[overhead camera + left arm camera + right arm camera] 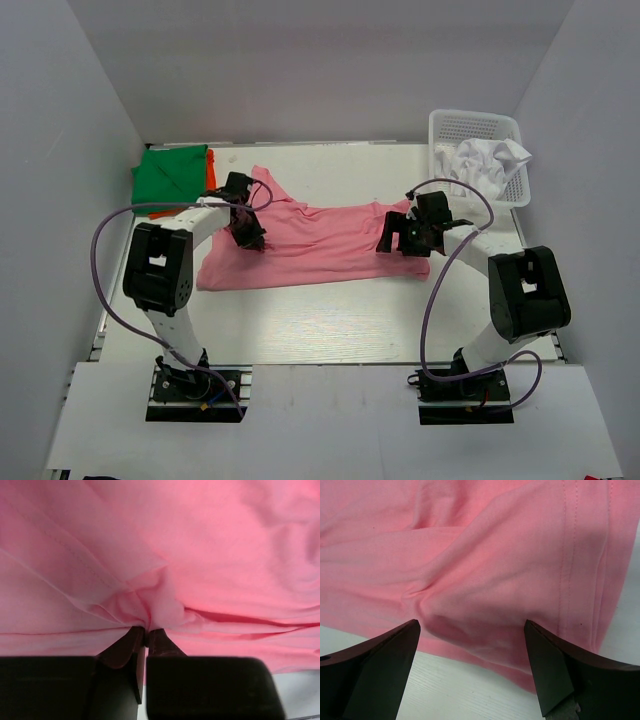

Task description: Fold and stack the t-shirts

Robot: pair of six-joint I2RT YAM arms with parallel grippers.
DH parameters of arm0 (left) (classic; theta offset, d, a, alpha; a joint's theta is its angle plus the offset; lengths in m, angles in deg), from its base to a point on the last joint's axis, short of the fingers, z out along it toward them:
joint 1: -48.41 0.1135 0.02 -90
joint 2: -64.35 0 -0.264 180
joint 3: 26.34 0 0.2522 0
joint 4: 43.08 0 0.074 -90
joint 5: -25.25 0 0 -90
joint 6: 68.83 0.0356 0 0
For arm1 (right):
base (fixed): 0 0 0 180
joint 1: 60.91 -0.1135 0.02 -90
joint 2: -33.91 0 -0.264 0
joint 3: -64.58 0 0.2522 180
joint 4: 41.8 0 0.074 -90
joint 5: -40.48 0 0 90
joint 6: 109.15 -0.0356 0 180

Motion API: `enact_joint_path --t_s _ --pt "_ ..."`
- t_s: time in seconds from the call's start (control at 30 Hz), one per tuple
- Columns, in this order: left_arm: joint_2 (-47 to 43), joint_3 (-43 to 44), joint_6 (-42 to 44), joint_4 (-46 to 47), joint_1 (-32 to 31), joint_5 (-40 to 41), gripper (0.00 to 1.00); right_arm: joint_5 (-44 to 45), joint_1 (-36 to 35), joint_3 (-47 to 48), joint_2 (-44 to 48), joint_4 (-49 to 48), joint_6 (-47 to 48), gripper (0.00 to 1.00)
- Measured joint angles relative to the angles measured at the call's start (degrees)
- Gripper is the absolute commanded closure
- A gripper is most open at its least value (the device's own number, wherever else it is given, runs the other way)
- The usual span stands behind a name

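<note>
The pink shirt lies spread across the middle of the table, wrinkled and already folded in half lengthwise. My left gripper sits at its left side with the fingers pressed together on a small tuft of pink cloth. The fabric puckers into the tips, so I judge that grip good. My right gripper is over the shirt's right end, near the double-stitched hem. Its jaws are spread wide on either side of a raised ridge of cloth and hold nothing.

To do this step well, I would lower the right fingers until the ridge sits deep between them, then close. I want to catch both layers rather than only the top one. After that I would lift both ends together and level, keeping the cloth lightly taut so the fold line runs straight. I would carry one edge over the other without dragging the rest along the table. The main risk I see is a thin pinch on the left slipping out once the cloth takes tension.

The green shirt lies folded at the far left corner, on top of the orange shirt. The white shirt is crumpled in the basket at the far right.

I can read no brand, label or print on any of them, only stitching.
</note>
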Motion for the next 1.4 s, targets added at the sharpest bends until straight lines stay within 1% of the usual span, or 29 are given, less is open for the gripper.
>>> enact_joint_path --t_s 0.07,0.13,0.33,0.43,0.47,0.5,0.6,0.63,0.67,0.73,0.77,0.9,1.0,1.2,1.3,1.4 --pt "0.2 1.8 0.1 -0.4 0.0 0.5 0.91 0.2 0.0 0.0 0.0 0.1 0.0 0.10" --pt "0.6 3.3 0.2 -0.4 0.0 1.1 1.00 0.5 0.0 0.0 0.0 0.1 0.0 0.10" --pt "1.9 5.0 1.7 -1.2 0.0 2.2 1.00 0.8 0.0 0.3 -0.5 0.3 0.0 0.10" --pt "5.3 9.2 4.5 -1.7 -0.1 2.1 1.00 0.8 0.0 0.8 -1.3 0.3 0.0 0.10" --pt "7.0 11.4 5.9 -1.8 -0.3 1.8 0.98 0.8 0.0 0.8 -1.4 0.3 0.0 0.10" --pt "8.5 13.4 7.3 -1.7 -0.4 1.6 0.93 0.8 0.0 0.9 -1.4 0.3 0.0 0.10" --pt "13.8 20.9 13.6 -2.8 -0.9 0.6 0.74 0.8 0.0 1.2 -1.6 0.7 0.0 0.10" --pt "15.6 23.6 15.4 -3.2 -1.2 0.4 0.63 0.9 0.0 1.5 -1.8 0.9 0.0 0.10" --pt "17.0 26.0 16.8 -3.4 -1.6 0.4 0.35 0.9 0.0 1.7 -2.0 1.1 0.0 0.10" --pt "18.8 29.2 19.6 -3.9 -2.2 0.4 0.11 1.0 0.0 2.1 -2.3 1.4 0.0 0.10" --pt "19.3 30.4 20.8 -4.4 -2.5 0.4 0.00 1.0 0.0 2.2 -2.3 1.6 0.0 0.10" --pt "19.4 32.7 23.1 -6.2 -3.3 2.0 0.00 1.1 0.0 2.6 -2.3 1.6 0.1 0.10" --pt "18.4 31.5 23.9 -5.7 -3.4 3.7 0.00 1.2 0.0 2.8 -2.3 1.6 0.2 0.10" --pt "11.7 22.1 23.3 -2.6 -2.5 5.4 0.00 1.2 0.0 3.0 -2.3 1.6 0.7 0.10" --pt "8.2 16.2 22.3 -0.7 -2.1 7.5 0.00 1.5 0.0 3.0 -2.3 1.7 1.4 0.10" --pt "7.7 13.8 21.5 0.7 -1.9 8.6 0.00 2.3 0.0 3.0 -2.2 1.7 2.1 0.10"
